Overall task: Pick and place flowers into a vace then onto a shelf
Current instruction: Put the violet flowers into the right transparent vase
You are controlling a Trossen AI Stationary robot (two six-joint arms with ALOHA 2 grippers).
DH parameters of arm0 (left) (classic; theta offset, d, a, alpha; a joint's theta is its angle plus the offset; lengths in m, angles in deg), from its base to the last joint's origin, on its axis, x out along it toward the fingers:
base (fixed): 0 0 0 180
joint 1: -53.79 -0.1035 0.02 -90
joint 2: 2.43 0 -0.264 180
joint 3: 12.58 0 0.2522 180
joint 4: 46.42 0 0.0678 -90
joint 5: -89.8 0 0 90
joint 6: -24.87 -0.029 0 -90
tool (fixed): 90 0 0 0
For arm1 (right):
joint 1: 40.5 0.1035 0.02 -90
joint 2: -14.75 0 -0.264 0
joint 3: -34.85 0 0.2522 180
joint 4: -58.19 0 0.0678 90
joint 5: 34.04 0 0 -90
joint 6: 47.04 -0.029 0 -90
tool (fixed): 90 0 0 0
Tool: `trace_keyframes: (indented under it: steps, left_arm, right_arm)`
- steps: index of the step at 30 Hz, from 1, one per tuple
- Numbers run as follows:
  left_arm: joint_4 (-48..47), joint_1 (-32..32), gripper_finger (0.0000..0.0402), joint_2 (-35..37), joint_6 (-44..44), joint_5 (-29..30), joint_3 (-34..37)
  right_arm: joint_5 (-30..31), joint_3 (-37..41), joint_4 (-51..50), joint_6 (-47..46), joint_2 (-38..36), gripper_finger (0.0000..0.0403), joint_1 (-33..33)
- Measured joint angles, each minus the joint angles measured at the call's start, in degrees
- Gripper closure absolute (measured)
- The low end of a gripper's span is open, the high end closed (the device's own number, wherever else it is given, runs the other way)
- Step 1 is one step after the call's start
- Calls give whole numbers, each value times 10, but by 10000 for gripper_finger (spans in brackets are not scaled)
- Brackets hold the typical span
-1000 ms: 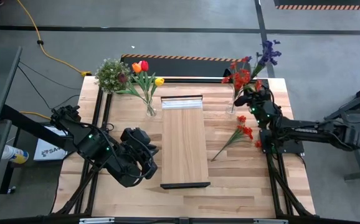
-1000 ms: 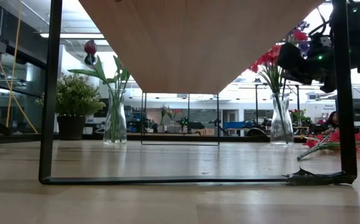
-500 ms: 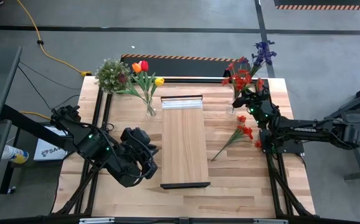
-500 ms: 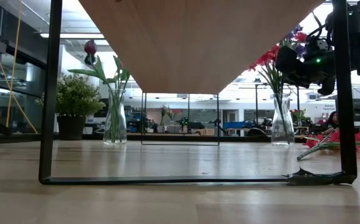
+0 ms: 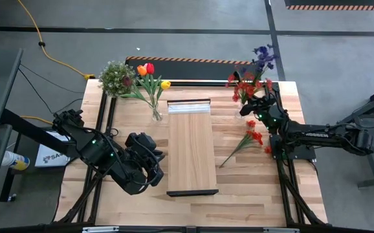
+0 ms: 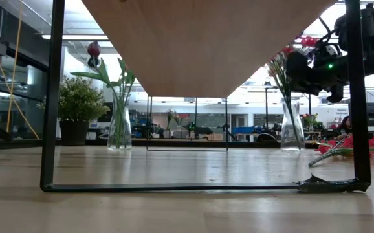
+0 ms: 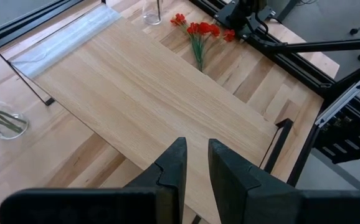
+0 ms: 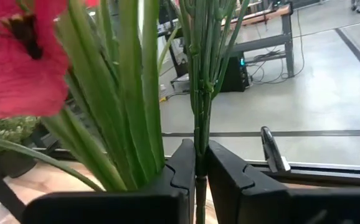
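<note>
The right end effector (image 8: 195, 167) has its two dark fingers pinched on a thin green stem of the purple sprig (image 5: 263, 57), which rises between them beside broad green leaves and a red bloom. From above, this end effector (image 5: 248, 107) sits at about one o'clock on the surface (image 5: 252, 188), right at the clear right-hand vase (image 6: 293, 125), with red sprays (image 5: 245, 83) and the purple sprig fanning out above it toward twelve o'clock. Just beside the right arm, toward three o'clock, another red spray (image 5: 250, 136) lies flat on the surface, its stem angled toward the shelf (image 5: 191, 150). The shelf, a long pale board with dark trim at its short ends, runs from twelve to six through the middle of the surface and has nothing on it. At about eleven o'clock a second clear vase (image 5: 156, 114) holds red, orange and yellow tulips (image 5: 149, 72), and a bushy green potted plant (image 5: 116, 77) stands just beyond it at the corner. The left end effector (image 7: 195, 163) hangs just left of the shelf at roughly nine o'clock, fingers narrowly apart and gripping nothing.
</note>
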Motion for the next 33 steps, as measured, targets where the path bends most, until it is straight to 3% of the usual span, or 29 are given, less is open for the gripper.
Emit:
trace_keyframes:
  steps: [21, 33]
  left_arm:
    - [0, 0, 300, 0, -1, 0, 0]
    - [0, 0, 300, 0, -1, 0, 0]
  right_arm:
    - [9, 0, 0, 19, -1, 367, 0]
    - [3, 0, 0, 26, -1, 332, 0]
